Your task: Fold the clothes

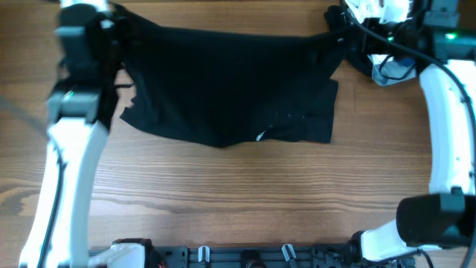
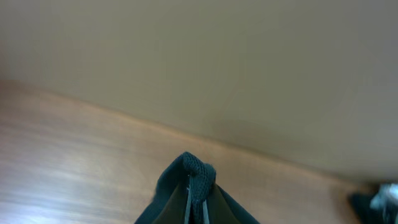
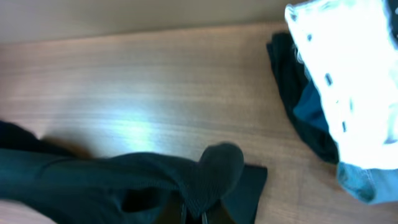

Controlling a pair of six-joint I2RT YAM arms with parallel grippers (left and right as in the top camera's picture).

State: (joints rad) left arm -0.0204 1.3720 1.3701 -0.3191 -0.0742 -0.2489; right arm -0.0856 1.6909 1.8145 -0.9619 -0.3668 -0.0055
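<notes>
The clothes are one large plain black garment [image 1: 230,82], stretched across the far half of the wooden table. My left gripper [image 1: 117,30] is shut on its far-left corner; the left wrist view shows a bunched black tip [image 2: 196,174] pinched between the fingers [image 2: 198,205]. My right gripper [image 1: 336,28] is shut on the far-right corner; the right wrist view shows a fold of black fabric [image 3: 214,171] clamped in the jaws [image 3: 194,214]. The garment's top edge is held taut and lifted between the grippers, its lower part draping onto the table.
A pile with a white garment with dark marks, a dark piece [image 3: 292,93] and light-blue denim [image 3: 364,180] lies at the far right, also seen overhead [image 1: 390,68]. A beige wall [image 2: 199,62] runs behind the table edge. Bare wood [image 1: 245,193] fills the near half.
</notes>
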